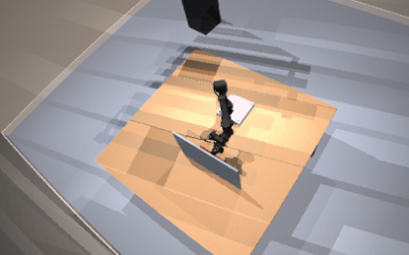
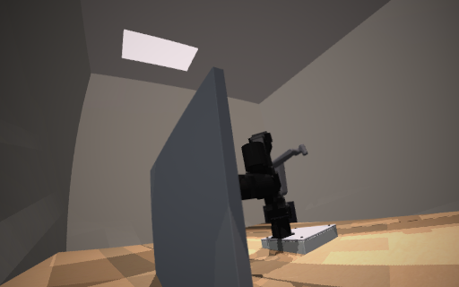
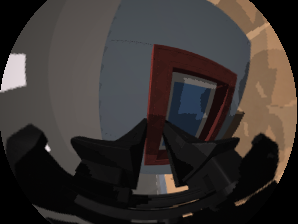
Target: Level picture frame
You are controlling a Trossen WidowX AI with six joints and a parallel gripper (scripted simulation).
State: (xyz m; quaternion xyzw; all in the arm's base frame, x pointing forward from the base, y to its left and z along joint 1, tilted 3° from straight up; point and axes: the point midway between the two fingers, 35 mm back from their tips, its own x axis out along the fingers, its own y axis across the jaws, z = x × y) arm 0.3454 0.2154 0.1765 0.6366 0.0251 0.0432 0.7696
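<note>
Here the gripper (image 3: 157, 141) is clamped on the red picture frame (image 3: 160, 76), its two dark fingers pinching the frame's near edge in the wrist view. The frame hangs flat against the grey wall panel (image 1: 205, 159), which stands upright on the wooden table (image 1: 272, 152), near the table's middle. Its long axis runs away from the fingers across the panel, tilted a little to the right in that view. A blue picture fills its opening. No label or writing can be read. The arm rises from a white base plate (image 1: 245, 103) behind the panel.
</note>
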